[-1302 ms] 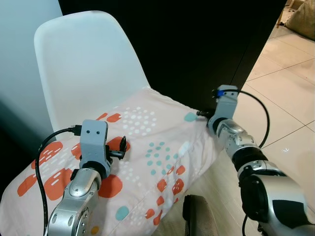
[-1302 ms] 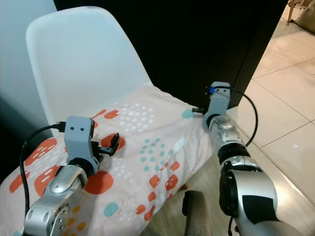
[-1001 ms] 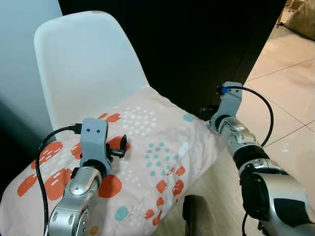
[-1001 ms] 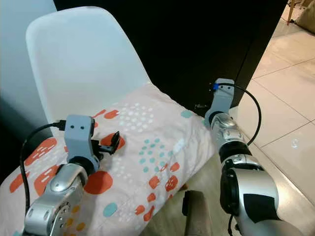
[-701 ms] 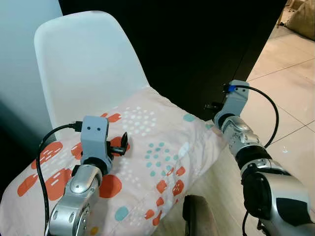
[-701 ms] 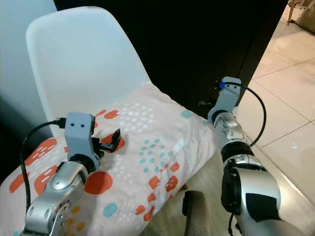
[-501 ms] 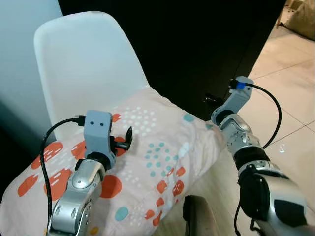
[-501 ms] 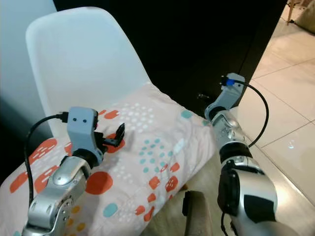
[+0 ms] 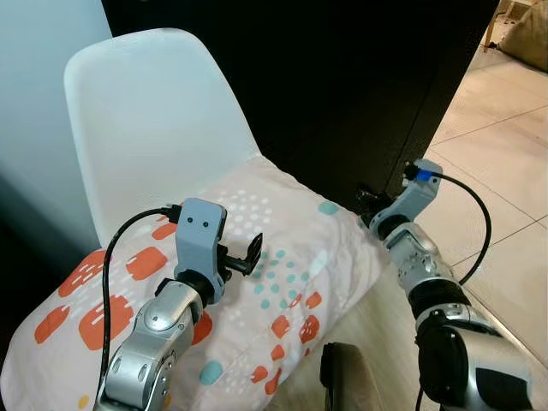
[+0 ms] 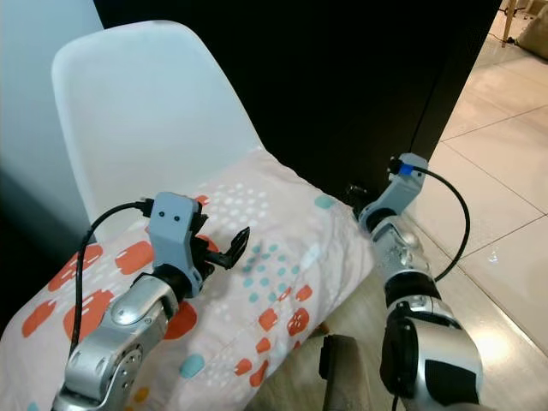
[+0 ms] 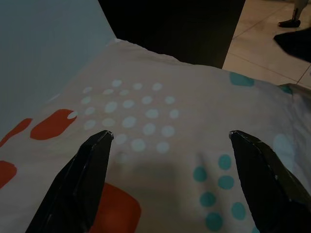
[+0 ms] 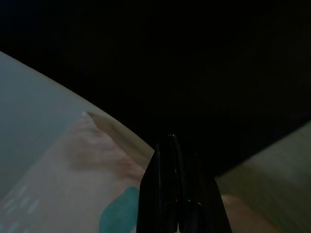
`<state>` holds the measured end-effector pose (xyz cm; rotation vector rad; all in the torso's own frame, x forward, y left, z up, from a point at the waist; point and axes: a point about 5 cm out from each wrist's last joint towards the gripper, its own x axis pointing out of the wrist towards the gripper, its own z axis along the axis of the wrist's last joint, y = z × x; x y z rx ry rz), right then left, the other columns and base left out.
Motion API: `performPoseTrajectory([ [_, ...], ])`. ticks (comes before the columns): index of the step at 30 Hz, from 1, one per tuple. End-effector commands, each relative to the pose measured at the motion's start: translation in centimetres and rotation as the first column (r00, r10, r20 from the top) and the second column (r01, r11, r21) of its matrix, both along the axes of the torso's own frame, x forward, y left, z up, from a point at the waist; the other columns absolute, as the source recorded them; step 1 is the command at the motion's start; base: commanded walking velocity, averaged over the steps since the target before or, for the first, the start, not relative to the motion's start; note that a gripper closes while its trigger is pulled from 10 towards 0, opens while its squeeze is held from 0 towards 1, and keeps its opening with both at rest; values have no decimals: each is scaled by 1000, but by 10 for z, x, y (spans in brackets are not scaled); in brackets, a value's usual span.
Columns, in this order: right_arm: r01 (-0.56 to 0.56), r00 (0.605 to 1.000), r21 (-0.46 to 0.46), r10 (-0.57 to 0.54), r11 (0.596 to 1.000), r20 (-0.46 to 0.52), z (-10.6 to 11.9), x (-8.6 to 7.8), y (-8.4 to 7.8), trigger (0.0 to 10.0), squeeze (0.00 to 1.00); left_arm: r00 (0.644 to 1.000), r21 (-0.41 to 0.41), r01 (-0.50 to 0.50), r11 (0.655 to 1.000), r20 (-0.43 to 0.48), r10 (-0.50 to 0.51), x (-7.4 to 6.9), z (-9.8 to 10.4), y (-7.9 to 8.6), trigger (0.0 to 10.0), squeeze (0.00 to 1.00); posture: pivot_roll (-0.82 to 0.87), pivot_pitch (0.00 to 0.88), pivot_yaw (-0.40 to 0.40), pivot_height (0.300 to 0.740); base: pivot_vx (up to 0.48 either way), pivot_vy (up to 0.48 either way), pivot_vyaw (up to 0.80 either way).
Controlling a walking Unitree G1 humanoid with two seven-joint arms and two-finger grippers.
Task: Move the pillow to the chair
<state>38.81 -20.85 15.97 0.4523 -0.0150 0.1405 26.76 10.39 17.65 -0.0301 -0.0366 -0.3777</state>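
Soft dotted fabric pillow (image 9: pixel 282 257) fills the smooth white moulded chair (image 9: pixel 145 120); left end effector (image 11: pixel 170 138) spread apart above it, right end effector (image 12: pixel 170 189) pressed together at its corner.

Four cameras: a stereo head pair and one on each wrist.

The head pair looks forward and down from above both arms, with the white chair (image 9: pixel 154 128) toward 11 o'clock, the tiled floor (image 9: pixel 505 154) toward 2 o'clock and the patterned pillow (image 9: pixel 282 257) central; both eyes share this scene, slightly offset. The left wrist camera sits close over the pillow, looking between the spread fingers of the left end effector (image 11: pixel 170 141). The right wrist camera looks along the closed right end effector (image 12: pixel 172 160) at the pillow's corner against darkness.
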Motion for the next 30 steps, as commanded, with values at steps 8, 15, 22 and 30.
performPoseTrajectory([
  [8, -20, 1000, 5, 20, 1000, 21, -3, -2, 8, 10000, 0, 1000, 10, -11, 1000, -24, 11, 3, -6, 2, 10000, 0, 37, 90, -6, 610, 0, 0, 0],
  [15, -25, 999, -1, 25, 1000, 19, -4, -3, 9, 10000, 0, 1000, 17, -18, 1000, -22, 19, 5, -5, 3, 10000, 0, 36, 88, -6, 645, 0, 0, 0],
  [22, -5, 1000, -9, 5, 1000, 5, -6, -4, 5, 10000, 0, 1000, 23, -22, 1000, -19, 22, 6, -5, 3, 10000, 0, 35, 87, -4, 685, 0, 0, 0],
  [30, 1, 1000, -10, -1, 1000, -3, -9, -6, 4, 10000, 0, 999, 30, -25, 999, -22, 26, 7, -6, 2, 10000, 0, 35, 90, -6, 735, 0, 0, 0],
])
